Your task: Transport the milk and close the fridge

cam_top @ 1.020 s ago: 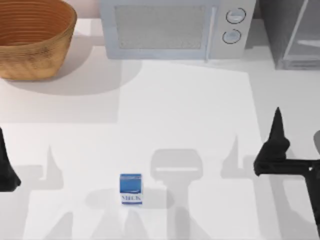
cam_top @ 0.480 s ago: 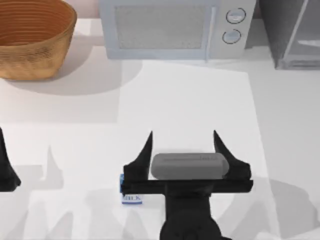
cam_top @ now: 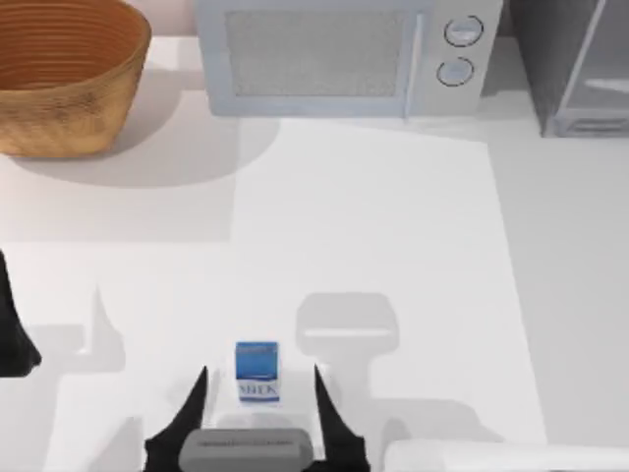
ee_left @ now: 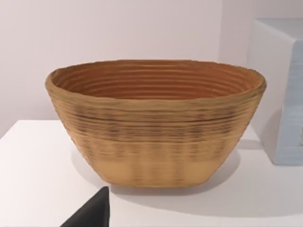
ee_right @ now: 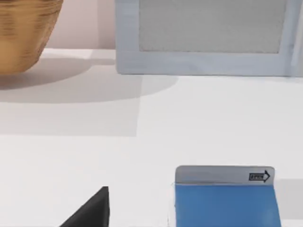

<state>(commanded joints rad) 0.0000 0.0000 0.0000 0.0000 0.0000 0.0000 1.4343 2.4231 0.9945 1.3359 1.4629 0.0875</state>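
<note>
Near the desk (cam_top: 393,226) front edge stands the boxy blue-and-white milk (cam_top: 257,372), upright between the spread black fingers of the right end effector (cam_top: 259,385). Parked at far left, the left end effector (cam_top: 12,329), fingers' state impossible to tell; at back, ribbed woven basket (cam_top: 64,74), pale microwave (cam_top: 339,54), smooth grey fridge (cam_top: 575,64).

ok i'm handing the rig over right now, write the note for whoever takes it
Right gripper: open, at the table's near edge, fingers on either side of the milk carton, not closed on it.
Left gripper: parked at the table's left edge.
Milk carton: upright on the table, near the front, left of centre.
Fridge: far right corner, right of the microwave; its door panel looks angled, apparently open.
Basket: far left corner.
Done: right gripper lined up on the carton.
Left: grasp the carton, carry it, close the fridge.
</note>
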